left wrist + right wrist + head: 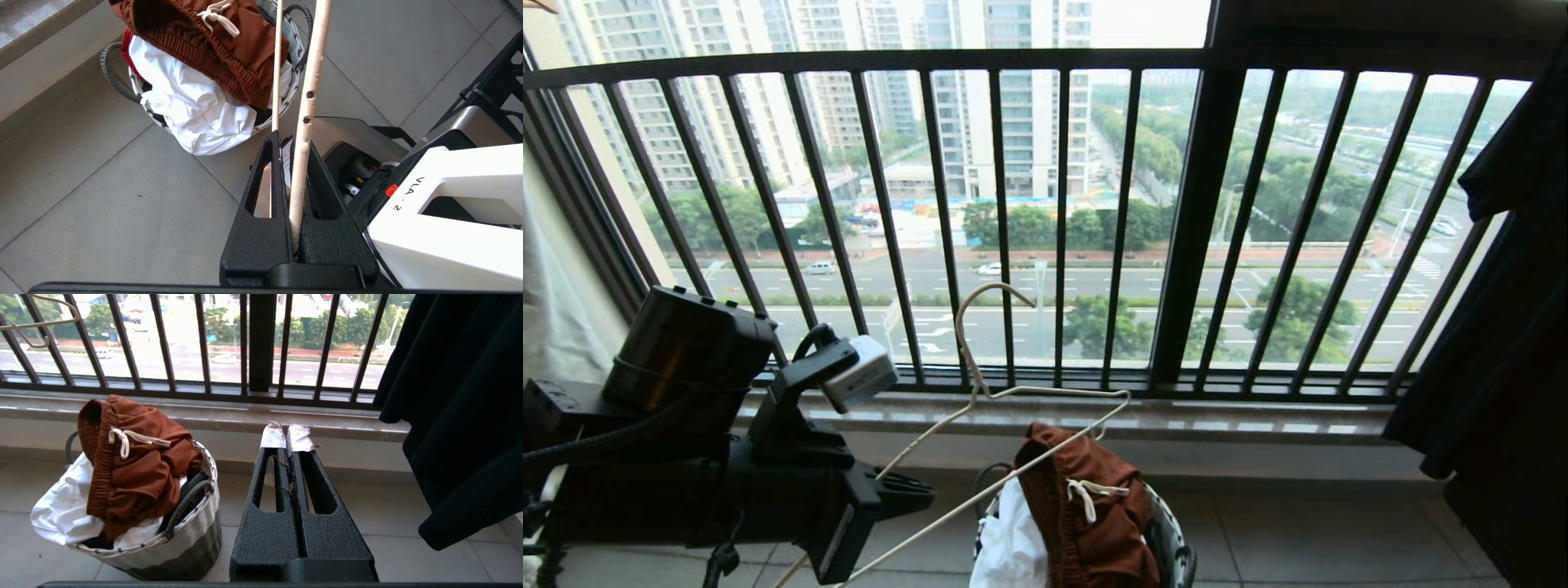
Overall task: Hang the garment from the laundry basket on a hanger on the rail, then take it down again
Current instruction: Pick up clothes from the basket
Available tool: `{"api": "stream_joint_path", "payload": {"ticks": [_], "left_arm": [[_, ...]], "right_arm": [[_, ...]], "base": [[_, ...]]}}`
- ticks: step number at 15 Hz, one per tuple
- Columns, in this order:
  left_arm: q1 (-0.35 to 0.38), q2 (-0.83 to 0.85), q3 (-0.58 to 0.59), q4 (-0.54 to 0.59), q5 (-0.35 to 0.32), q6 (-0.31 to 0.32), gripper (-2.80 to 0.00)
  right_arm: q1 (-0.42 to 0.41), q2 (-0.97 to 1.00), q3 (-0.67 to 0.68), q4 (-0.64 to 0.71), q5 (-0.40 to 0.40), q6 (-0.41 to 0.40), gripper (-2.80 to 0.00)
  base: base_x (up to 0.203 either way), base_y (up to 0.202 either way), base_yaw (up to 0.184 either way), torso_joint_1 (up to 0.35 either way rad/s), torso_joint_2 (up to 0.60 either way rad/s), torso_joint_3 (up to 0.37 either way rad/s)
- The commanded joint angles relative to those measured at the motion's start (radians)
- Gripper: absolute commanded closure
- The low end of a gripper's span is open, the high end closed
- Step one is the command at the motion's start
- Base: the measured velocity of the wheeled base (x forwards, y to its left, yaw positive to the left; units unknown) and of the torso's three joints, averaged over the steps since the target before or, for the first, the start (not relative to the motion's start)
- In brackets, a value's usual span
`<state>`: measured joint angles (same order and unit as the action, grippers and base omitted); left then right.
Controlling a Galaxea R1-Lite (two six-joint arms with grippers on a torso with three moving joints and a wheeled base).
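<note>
Counted items: one hanger [1013,392]; one laundry basket [192,535]; one rust-brown garment [139,465]; one white cloth [61,514]; one dark curtain [461,408]; two pincers [292,163] [288,437].

High-rise home balcony: barred window railing [1013,220], laundry basket [192,535].

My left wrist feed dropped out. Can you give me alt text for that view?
The left gripper is shut on the cream wire hanger, above a grey tiled floor. Beyond it, brown shorts lie on a white cloth in the laundry basket.
</note>
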<state>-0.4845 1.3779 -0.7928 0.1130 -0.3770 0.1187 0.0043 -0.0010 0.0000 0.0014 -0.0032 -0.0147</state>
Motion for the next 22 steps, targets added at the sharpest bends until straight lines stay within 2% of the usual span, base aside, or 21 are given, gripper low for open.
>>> {"api": "stream_joint_path", "payload": {"ticks": [1,10,22], "left_arm": [[0.000,0.000,-0.002,0.001,-0.002,-0.001,0.00],[0.000,0.000,-0.005,0.001,-0.002,-0.002,0.00],[0.001,-0.005,0.000,-0.036,-0.002,-0.011,0.00]], "right_arm": [[0.000,0.001,0.000,0.000,0.000,-0.002,0.00],[0.000,0.001,0.000,0.000,0.000,0.003,0.00],[0.000,0.001,0.000,0.000,-0.001,0.004,0.00]], "base": [[0.000,0.000,0.000,-0.131,0.47,0.326],[0.000,0.000,0.000,-0.074,0.40,0.324],[0.000,0.000,0.000,-0.001,0.02,0.016]]}}
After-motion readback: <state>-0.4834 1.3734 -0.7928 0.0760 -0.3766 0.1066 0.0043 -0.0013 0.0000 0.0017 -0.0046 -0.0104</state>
